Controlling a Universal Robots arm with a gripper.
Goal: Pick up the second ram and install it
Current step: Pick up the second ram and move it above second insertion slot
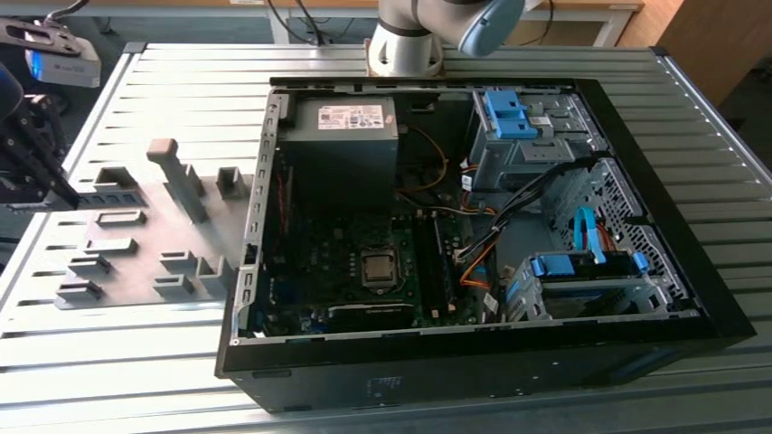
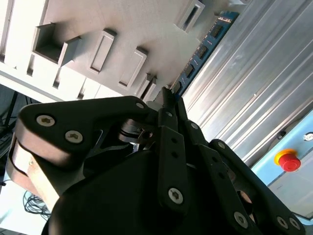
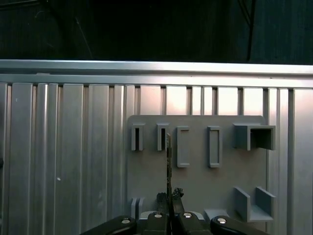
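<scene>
**Above the grey holder plate: second ram clamped in the fingers**

Over the grey holder plate [image 3: 195, 188], the gripper [image 3: 169, 197] has its fingers [image 2: 167, 125] clamped on one end of the second ram [image 2: 203, 49], a thin blue-green board with small dark chips. In the first wrist view the stick shows edge-on, reaching from the fingertips out across the plate toward its row of slotted blocks. In the second wrist view it runs along the plate's edge, with the ribbed metal desk [image 3: 63, 161] beyond. Whether the stick touches the plate cannot be told. The open computer case [image 1: 483, 366] stands just beside the plate, on the exterior view's right, its motherboard [image 1: 350, 262] exposed.
</scene>
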